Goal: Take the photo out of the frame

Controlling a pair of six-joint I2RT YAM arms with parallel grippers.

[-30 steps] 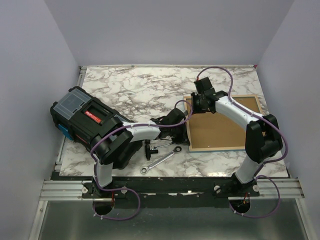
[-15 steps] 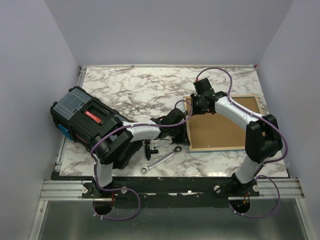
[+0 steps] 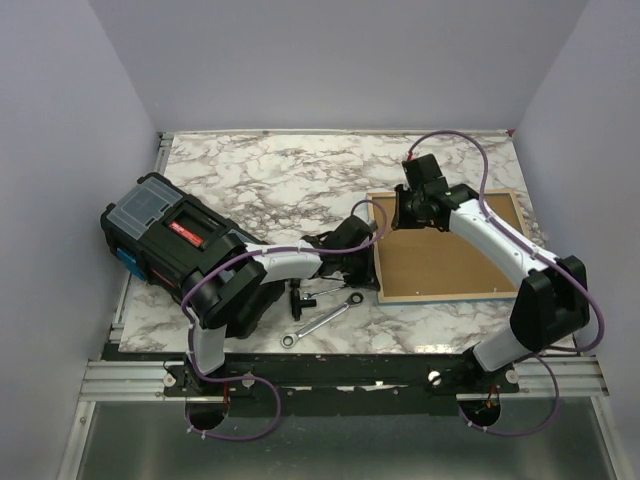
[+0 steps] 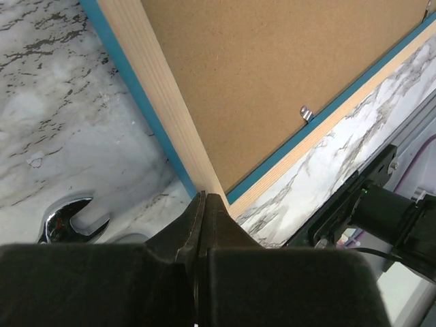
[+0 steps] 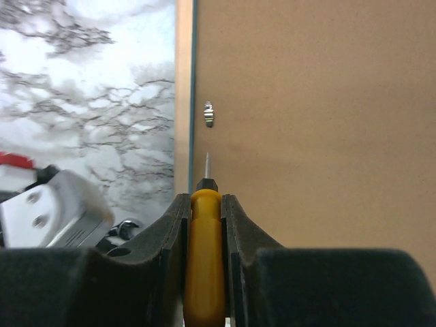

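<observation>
The frame (image 3: 445,296) lies face down at the table's right, its turquoise edge around a brown backing board (image 3: 440,255). The photo is hidden beneath it. My left gripper (image 3: 368,262) is shut with nothing in it, and its tips (image 4: 206,197) rest against the wooden rail (image 4: 157,88) at the frame's near left corner. My right gripper (image 3: 408,205) hovers over the frame's far left edge, shut on a yellow-handled screwdriver (image 5: 204,259). The screwdriver's thin tip points at a small metal clip (image 5: 209,114) beside the rail, a short gap away.
A black toolbox (image 3: 165,235) sits at the left of the marble table. A chrome wrench (image 3: 320,320) and a small black part (image 3: 298,298) lie near my left arm. Another metal clip (image 4: 306,113) holds the backing at the frame's near edge.
My right arm has swung to the right, carrying the screwdriver slightly right along the frame's far left corner. The left arm and the frame have not moved.
</observation>
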